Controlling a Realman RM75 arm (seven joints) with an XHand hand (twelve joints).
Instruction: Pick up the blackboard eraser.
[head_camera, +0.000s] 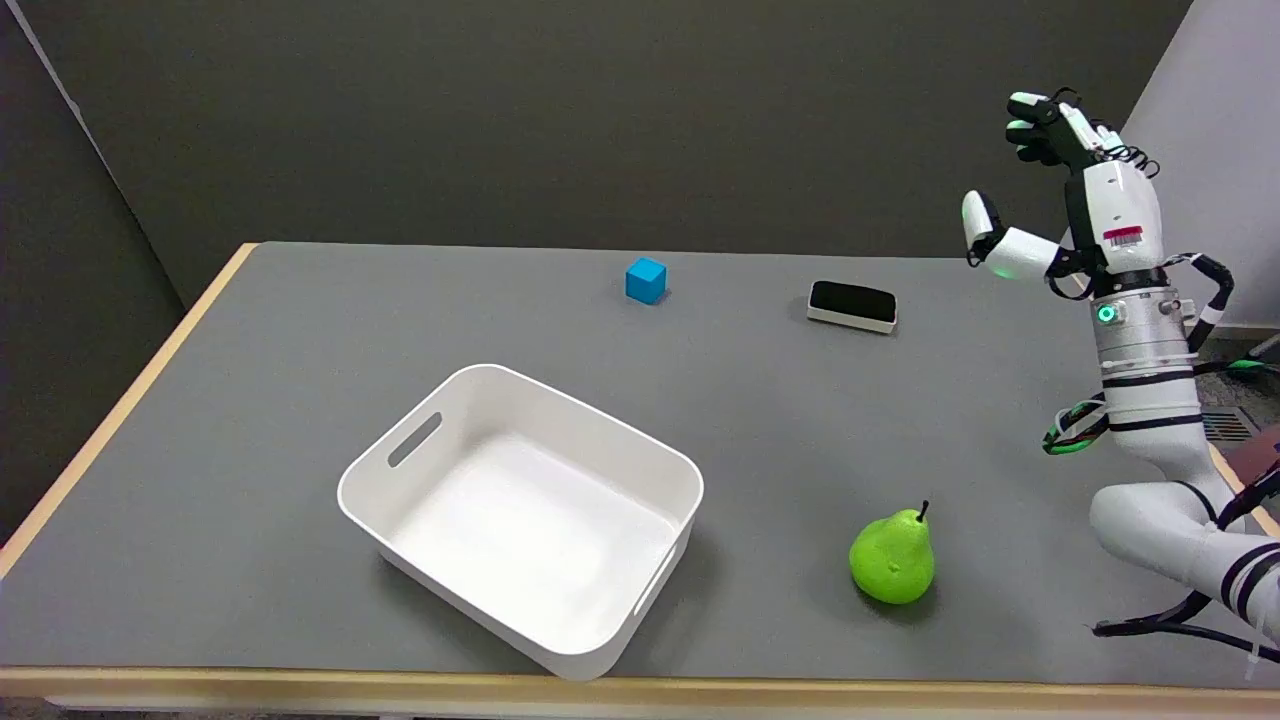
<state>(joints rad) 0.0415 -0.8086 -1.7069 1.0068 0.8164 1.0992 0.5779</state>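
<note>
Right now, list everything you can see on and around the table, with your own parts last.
eraser: one, black top on a white base, far right part of the table, lying flat.
cube: one, blue, far side near the middle, left of the eraser.
bin: one, white, with slot handles, near side left of centre, nothing inside.
pear: one, green, upright, near right, beside the bin.
table: one, grey top with a wooden edge.
right hand: one, black and white, raised in the air right of the eraser, fingers apart, holding nothing.
</note>
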